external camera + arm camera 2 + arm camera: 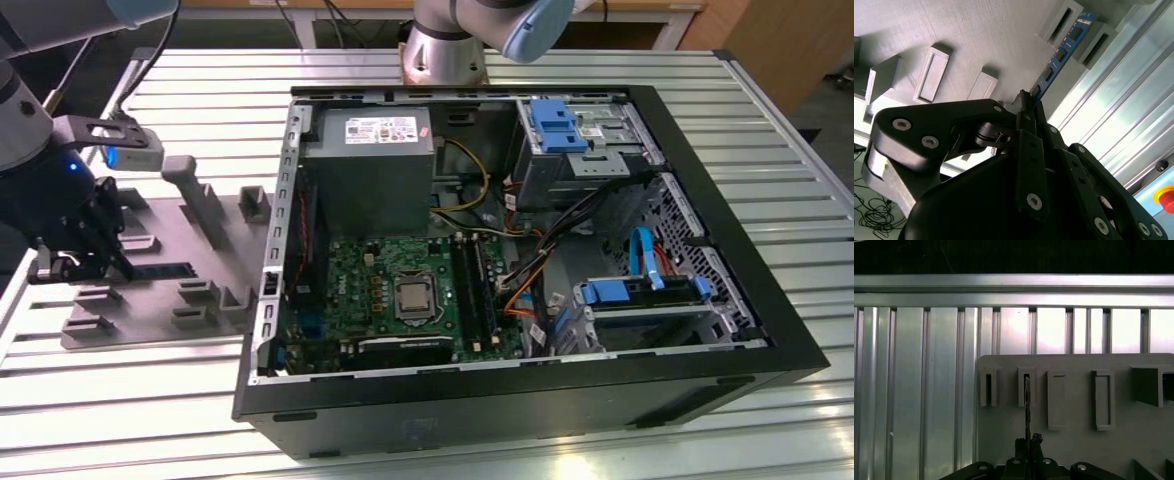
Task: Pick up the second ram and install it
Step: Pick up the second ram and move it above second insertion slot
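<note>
Looking along the gripper (1030,102) in the second wrist view, we see its jaws pinching the near end of the ram (1060,54), whose long axis runs straight ahead of them to a free end above the grey tray (150,218) at the exterior view's left. It is a thin blue board with dark chips.

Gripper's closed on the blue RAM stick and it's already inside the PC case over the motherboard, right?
No. The gripper is closed on the second ram, but outside the PC case. The exterior view shows it at the gray holder tray on that view's left, and the second wrist view shows the stick's far end free above the tray.
</note>
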### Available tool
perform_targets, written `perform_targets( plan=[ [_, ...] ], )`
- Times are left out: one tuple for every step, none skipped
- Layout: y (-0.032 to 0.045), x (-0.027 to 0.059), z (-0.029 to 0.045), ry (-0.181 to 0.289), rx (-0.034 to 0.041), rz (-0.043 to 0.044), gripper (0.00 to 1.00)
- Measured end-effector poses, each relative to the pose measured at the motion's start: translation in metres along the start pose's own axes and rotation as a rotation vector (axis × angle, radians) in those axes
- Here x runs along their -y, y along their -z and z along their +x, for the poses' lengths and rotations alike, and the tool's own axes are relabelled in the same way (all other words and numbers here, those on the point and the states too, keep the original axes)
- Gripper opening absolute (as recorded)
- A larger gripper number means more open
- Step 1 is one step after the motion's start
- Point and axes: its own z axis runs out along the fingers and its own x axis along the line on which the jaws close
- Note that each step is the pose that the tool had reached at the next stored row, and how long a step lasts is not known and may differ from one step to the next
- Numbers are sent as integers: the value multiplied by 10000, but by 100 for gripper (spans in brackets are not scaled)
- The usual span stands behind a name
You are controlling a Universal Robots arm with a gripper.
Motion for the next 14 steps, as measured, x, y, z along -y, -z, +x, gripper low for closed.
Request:
perform_targets(
  plan=[
    [9, 0, 0, 0, 0, 1, 14],
    [18, 0, 1, 0, 0, 0, 14],
    [27, 0, 1, 0, 0, 1, 14],
    [35, 0, 2, 0, 0, 1, 14],
    [39, 0, 2, 0, 2, 3, 14],
    [46, 1, 2, 0, 1, 1, 14],
    [52, 0, 2, 0, 0, 1, 14],
    [57, 1, 3, 0, 1, 2, 14],
    [62, 1, 3, 0, 1, 2, 14],
    [65, 1, 3, 0, 2, 2, 14],
    [67, 1, 3, 0, 1, 3, 14],
    [69, 1, 3, 0, 2, 3, 14],
    [72, 0, 3, 0, 1, 1, 14],
    [75, 1, 3, 0, 1, 1, 14]
  ],
)
